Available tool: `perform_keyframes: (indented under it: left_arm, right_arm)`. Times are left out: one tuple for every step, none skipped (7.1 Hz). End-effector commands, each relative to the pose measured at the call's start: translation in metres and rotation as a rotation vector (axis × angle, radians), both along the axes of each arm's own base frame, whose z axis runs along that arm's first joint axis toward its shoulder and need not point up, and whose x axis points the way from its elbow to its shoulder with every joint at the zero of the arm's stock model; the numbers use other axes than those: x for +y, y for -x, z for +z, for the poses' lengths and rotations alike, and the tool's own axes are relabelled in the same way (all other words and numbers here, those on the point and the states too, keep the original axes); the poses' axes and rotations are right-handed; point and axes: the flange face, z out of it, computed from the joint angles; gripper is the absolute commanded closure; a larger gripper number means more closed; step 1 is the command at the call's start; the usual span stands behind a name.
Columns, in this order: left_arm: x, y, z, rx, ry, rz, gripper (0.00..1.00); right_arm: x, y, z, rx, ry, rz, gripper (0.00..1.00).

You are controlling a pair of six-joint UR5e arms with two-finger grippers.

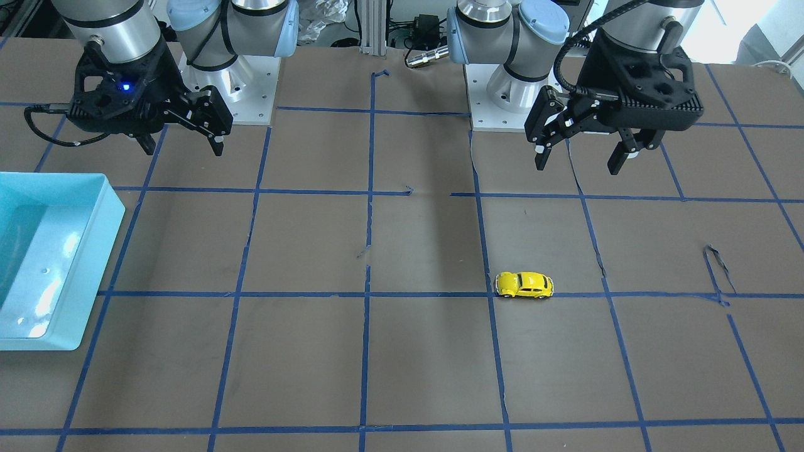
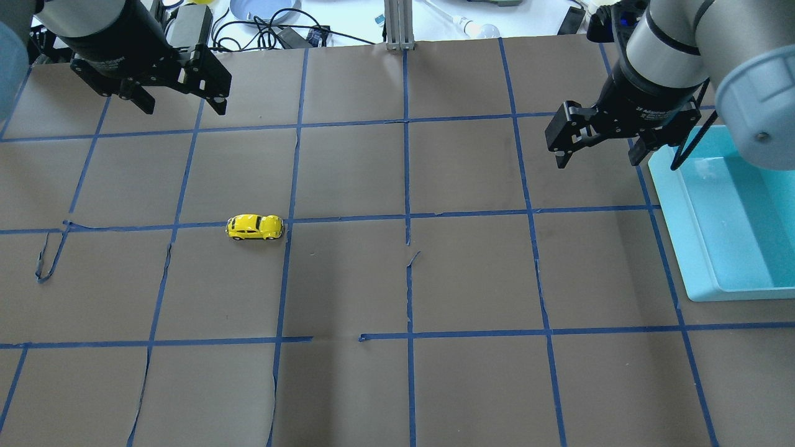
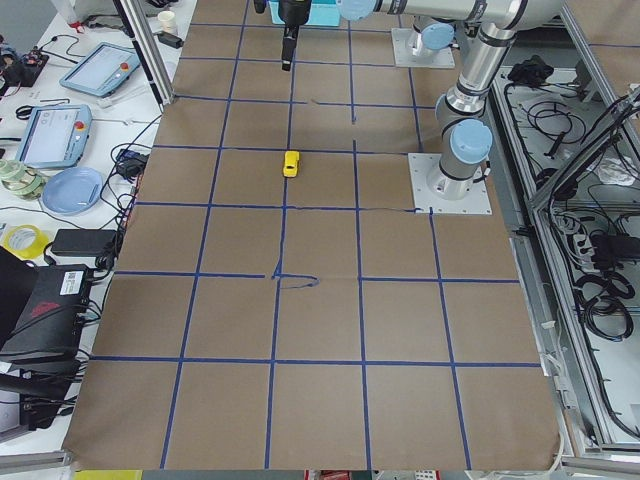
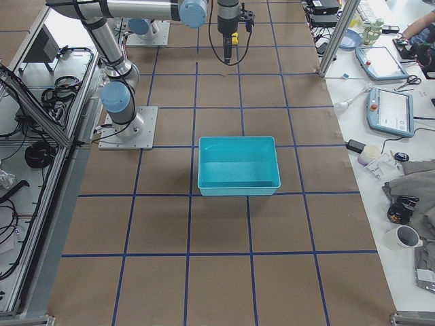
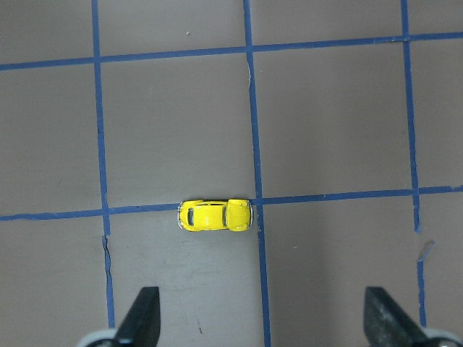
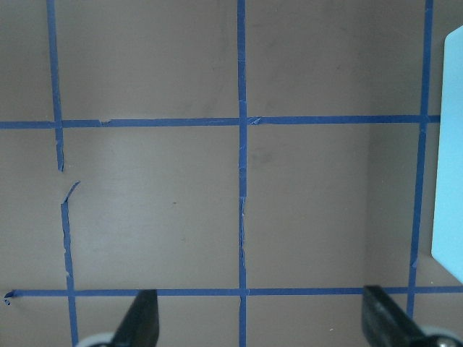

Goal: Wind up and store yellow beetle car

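The yellow beetle car (image 1: 524,284) stands on its wheels on the brown table, on a blue tape line; it also shows in the overhead view (image 2: 255,226) and below the left wrist camera (image 5: 215,215). My left gripper (image 1: 578,164) hangs open and empty above the table, nearer the robot's base than the car (image 3: 291,163). Its fingertips (image 5: 141,318) frame the lower edge of the left wrist view. My right gripper (image 2: 597,160) is open and empty, beside the light-blue bin (image 2: 674,230), with bare table under it and its fingertips (image 6: 141,318) at the bottom of its wrist view.
The light-blue bin (image 1: 107,245) sits on the robot's right side of the table and looks empty (image 4: 238,189). Its edge shows in the right wrist view (image 6: 450,144). Blue tape lines grid the brown paper. Tablets, cables and cups lie beyond the table's far edge.
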Motion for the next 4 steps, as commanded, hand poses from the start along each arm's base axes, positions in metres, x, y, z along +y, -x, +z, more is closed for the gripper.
perform_keyframes:
  left_arm:
    - [0.0001,0.0000,-0.0002,-0.001,0.000,-0.003,0.00]
    - [0.0002,0.0000,-0.0004,-0.001,-0.002,-0.005,0.00]
    - [0.0002,0.0009,-0.0002,0.000,0.000,-0.008,0.00]
    - [0.0013,0.0010,-0.0047,0.001,-0.008,-0.009,0.00]
  right_arm:
    - [0.0001,0.0000,0.0006,0.000,0.003,0.000,0.00]
    - [0.0001,0.0000,0.0006,0.000,0.003,0.000,0.00]
    - [-0.0004,0.0000,-0.0001,0.000,0.001,0.000,0.00]
    - [-0.0002,0.0000,0.0009,0.000,0.006,0.000,0.00]
